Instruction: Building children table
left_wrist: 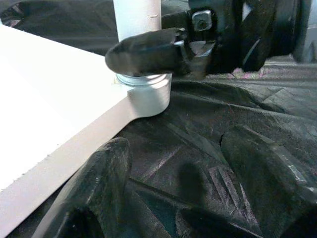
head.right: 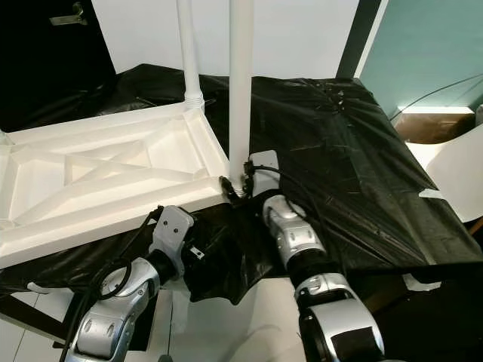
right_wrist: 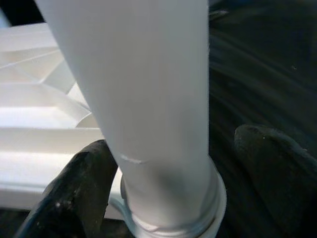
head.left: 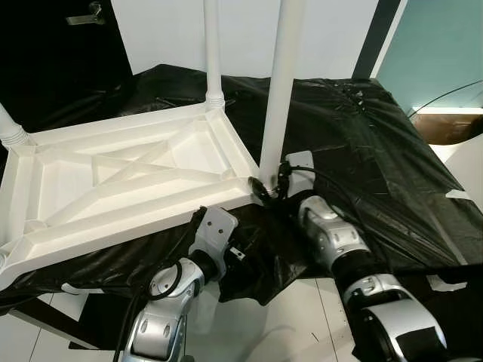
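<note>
An upturned white tabletop point(head.left: 113, 181) lies on a surface draped in black plastic point(head.left: 362, 151), covering its left half. The right half of the plastic is open room. Three upright white legs block passage: one at the near right corner point(head.left: 281, 90), one at the far right corner point(head.left: 213, 53), one at the far left point(head.left: 11, 132). The right claw point(head.left: 270, 187) crowds the near corner, its fingers point(right_wrist: 84, 188) either side of the leg's base. The left claw point(left_wrist: 178, 193) sits spread wide just below that corner, over the plastic.
</note>
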You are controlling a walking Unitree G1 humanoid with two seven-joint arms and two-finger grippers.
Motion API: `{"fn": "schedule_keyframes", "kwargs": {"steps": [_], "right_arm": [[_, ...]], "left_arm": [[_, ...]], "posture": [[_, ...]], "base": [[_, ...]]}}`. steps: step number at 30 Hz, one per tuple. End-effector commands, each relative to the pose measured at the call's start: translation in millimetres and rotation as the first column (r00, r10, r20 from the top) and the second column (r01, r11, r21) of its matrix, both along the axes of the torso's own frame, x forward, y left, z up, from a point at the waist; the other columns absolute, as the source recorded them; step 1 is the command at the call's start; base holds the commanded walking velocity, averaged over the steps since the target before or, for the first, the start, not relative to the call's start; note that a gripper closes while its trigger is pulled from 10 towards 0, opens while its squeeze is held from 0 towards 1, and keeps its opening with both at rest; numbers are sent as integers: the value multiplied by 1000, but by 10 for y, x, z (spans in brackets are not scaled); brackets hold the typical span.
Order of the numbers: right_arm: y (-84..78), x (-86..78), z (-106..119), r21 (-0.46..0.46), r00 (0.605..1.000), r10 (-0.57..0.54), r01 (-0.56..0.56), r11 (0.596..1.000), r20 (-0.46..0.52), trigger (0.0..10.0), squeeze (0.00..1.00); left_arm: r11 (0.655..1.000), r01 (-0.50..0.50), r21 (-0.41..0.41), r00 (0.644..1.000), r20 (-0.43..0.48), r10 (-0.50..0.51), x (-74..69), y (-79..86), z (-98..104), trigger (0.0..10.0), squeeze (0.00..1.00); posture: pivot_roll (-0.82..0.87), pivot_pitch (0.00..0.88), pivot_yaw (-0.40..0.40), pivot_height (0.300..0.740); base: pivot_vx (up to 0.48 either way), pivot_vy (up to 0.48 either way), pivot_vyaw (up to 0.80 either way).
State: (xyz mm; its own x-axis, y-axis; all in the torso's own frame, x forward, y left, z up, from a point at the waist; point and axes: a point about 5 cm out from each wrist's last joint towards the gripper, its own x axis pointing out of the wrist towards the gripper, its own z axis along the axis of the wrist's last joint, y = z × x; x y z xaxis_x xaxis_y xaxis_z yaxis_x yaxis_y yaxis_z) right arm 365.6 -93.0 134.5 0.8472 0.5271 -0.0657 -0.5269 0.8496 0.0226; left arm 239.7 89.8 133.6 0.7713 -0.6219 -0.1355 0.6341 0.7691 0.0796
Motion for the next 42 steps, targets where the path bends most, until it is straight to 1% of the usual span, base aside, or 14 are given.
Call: {"fn": "schedule_keyframes", "kwargs": {"steps": [1, 4, 5, 8, 13, 14, 15, 23, 30, 35, 38, 39, 41, 42], "right_arm": [[-21, 22, 37, -2, 999, 51, -51, 999, 14, 10000, 0], [-58, 76, 108, -32, 990, 137, -136, 990, 25, 10000, 0], [-58, 76, 108, -32, 990, 137, -136, 990, 25, 10000, 0], [-48, 124, 208, -93, 969, 242, -237, 967, 46, 10000, 0], [-35, 152, 246, -148, 953, 301, -294, 944, 24, 10000, 0], [-42, 159, 247, -163, 949, 316, -309, 937, 13, 4039, 0], [-58, 165, 243, -188, 945, 328, -322, 928, 1, 0, 0], [-178, 154, 149, -236, 936, 342, -352, 906, -83, 0, 0], [-241, 172, 90, -255, 951, 280, -304, 918, -128, 0, 0], [-106, 199, 89, -227, 970, 211, -234, 945, -122, 0, 0], [85, 248, 117, -171, 991, 56, -76, 982, -121, 0, 0], [85, 248, 117, -171, 991, 56, -76, 982, -121, 0, 0], [195, 248, 112, -145, 992, -17, -2, 989, -123, 0, 0], [266, 243, 99, -122, 988, -88, 72, 990, -130, 0, 0]], "left_arm": [[997, -73, -4, 997, 17, 73, 32, 23, 31, 10000, 0], [997, -79, -3, 997, 22, 79, 48, 42, 41, 10000, 0], [997, -79, -3, 997, 22, 79, 48, 42, 41, 10000, 0], [997, -80, -1, 996, 27, 80, 65, 47, 53, 10000, 0], [997, -80, 0, 996, 31, 80, 80, 48, 62, 10000, 0], [997, -80, 0, 996, 32, 80, 83, 49, 65, 10000, 0], [997, -83, 0, 996, 34, 83, 86, 56, 71, 10000, 0], [995, -98, 0, 994, 39, 98, 80, 79, 78, 10000, 0], [996, -94, -3, 995, 33, 94, 63, 69, 67, 10000, 0], [996, -84, -3, 996, 29, 85, 71, 57, 60, 10000, 0], [998, -69, -7, 997, 29, 69, 81, 20, 64, 10000, 0], [998, -69, -7, 997, 29, 69, 81, 20, 64, 10000, 0], [997, -75, -11, 997, 28, 75, 87, 27, 60, 10000, 0], [997, -78, -12, 997, 27, 78, 87, 27, 55, 10000, 0]], "posture": [[152, 0, -79, 740], [151, 0, -76, 740], [151, 0, -76, 740], [151, 0, -73, 740], [154, 0, -72, 740], [157, 0, -74, 740], [163, 0, -77, 740], [171, 0, -82, 740], [160, 0, -79, 740], [144, 0, -72, 740], [137, 0, -73, 740], [137, 0, -73, 740], [135, 0, -76, 740], [130, 0, -82, 740]], "base": [[0, 0, 0], [0, 0, 0], [0, 0, 0], [0, 0, 0], [0, 0, 0], [0, 0, 0], [0, 0, 0], [0, 0, 0], [0, 0, 0], [0, 0, 0], [0, 0, 0], [0, 0, 0], [0, 0, 0], [0, 0, 0]]}}
